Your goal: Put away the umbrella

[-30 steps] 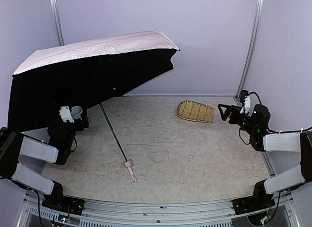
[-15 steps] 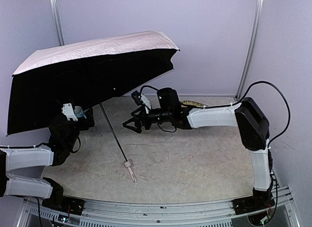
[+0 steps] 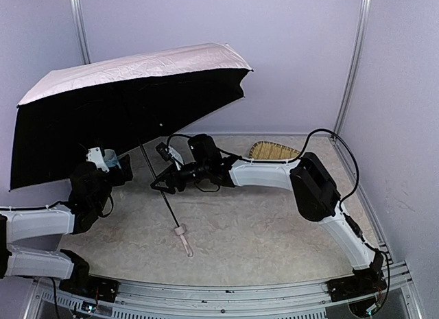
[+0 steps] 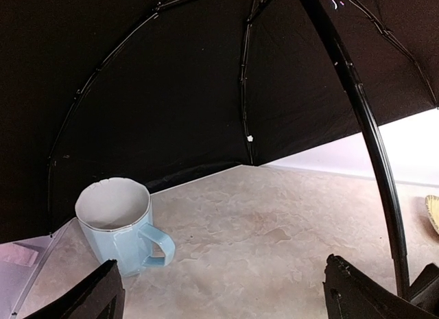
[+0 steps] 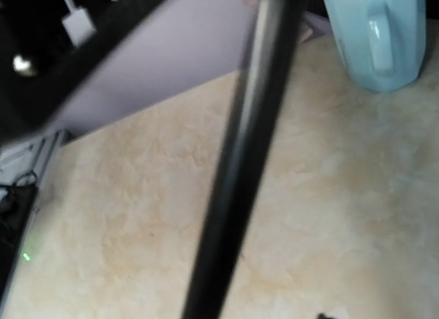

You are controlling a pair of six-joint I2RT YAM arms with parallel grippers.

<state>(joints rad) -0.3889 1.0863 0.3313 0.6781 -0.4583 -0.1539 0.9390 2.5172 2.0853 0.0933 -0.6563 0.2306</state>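
Left jaws (image 4: 221, 286): wide apart, nothing between them, black fingertips (image 4: 96, 298) at the lower corners of the wrist view. They sit high over the surface (image 3: 260, 216), under the canopy.

Right jaws (image 3: 162, 182): look apart, at the shaft (image 4: 374, 147) about halfway up. Contact with the shaft: cannot tell. In the right wrist view the shaft is a blurred dark bar across the middle.

Umbrella (image 3: 130, 72): open, tilted, at left of the surface. Pale pink fabric outside, black lining with thin ribs inside, thin dark metal shaft. Small pale handle (image 3: 184, 238) rests on the surface.

Mug (image 4: 113, 223): pale blue, faceted sides, loop handle, upright under the canopy, near the left jaws. Only its pale inner wall shows.

Tray (image 3: 276, 151): woven bamboo, shallow, at the back, partly behind the right arm. Visible part holds nothing.

Surface: mottled beige, stone-like.
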